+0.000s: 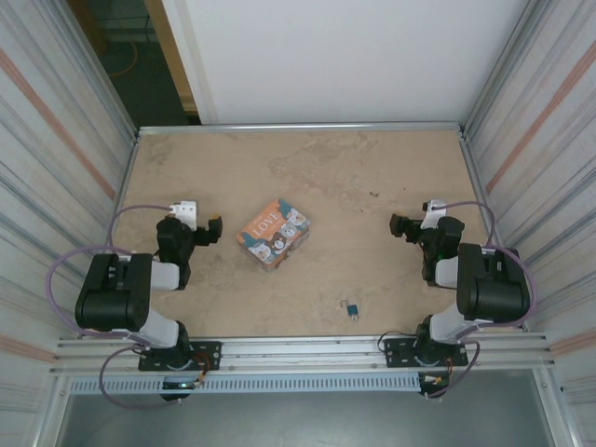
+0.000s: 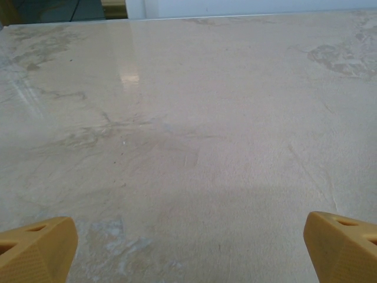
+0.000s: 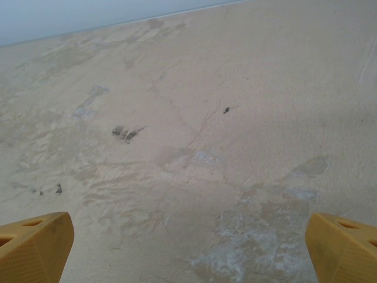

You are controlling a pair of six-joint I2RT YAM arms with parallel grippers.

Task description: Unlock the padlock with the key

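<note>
Left wrist: left claw (image 2: 189,250) wide apart, empty, above the tabletop (image 2: 194,106).

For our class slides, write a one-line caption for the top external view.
Left arm and right arm flank an orange box; the blue padlock lies toward the front.

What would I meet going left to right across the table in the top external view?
In order: left arm's black gripper → orange cartoon-printed box → small blue padlock with silvery shackle → right arm's black gripper.
</note>
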